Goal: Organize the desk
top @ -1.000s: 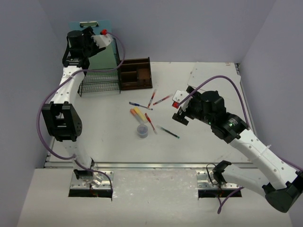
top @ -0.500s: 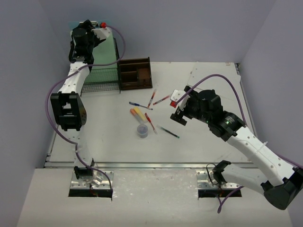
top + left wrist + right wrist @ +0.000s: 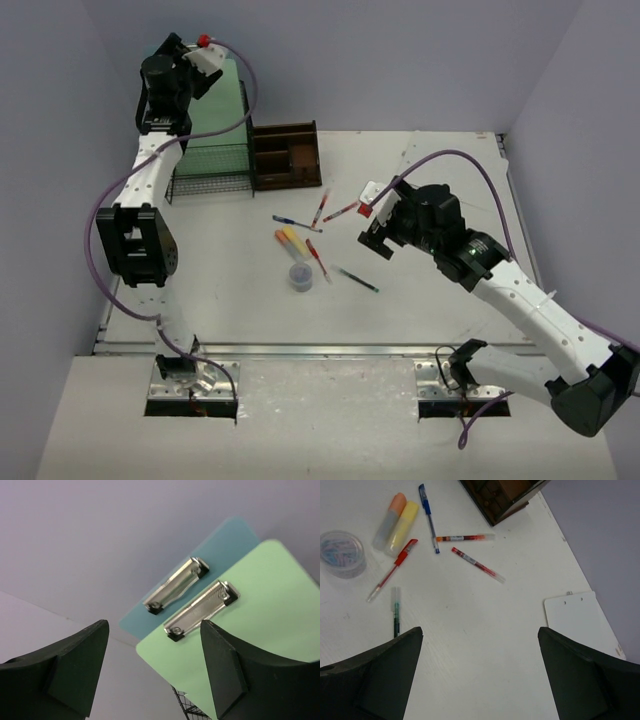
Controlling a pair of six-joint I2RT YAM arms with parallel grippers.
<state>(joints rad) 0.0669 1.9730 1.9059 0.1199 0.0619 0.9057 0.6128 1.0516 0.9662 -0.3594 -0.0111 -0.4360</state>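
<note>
Left pincer [image 3: 154, 630]: jaws apart, nothing between them, upper left of top view. It faces the green clipboard [image 3: 260, 605] and blue clipboard [image 3: 225, 545] standing in the wire-mesh rack [image 3: 210, 170]. Right pincer [image 3: 480, 635]: jaws wide, empty, hovers right of centre over the white table [image 3: 230, 290], which fills mid-frame. Pens [image 3: 392, 570], two highlighters [image 3: 402, 525] and a paperclip tub [image 3: 341, 552] lie loose at centre. Wooden organiser [image 3: 285, 155] is top centre, beside the rack.

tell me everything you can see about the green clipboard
The green clipboard is a pale, smooth flat board with rounded corners and a silver metal clip at its top edge, nothing clipped in it. It stands on end in the black wire-mesh rack, just in front of a blue clipboard. The open left gripper is close but not touching it.
</note>
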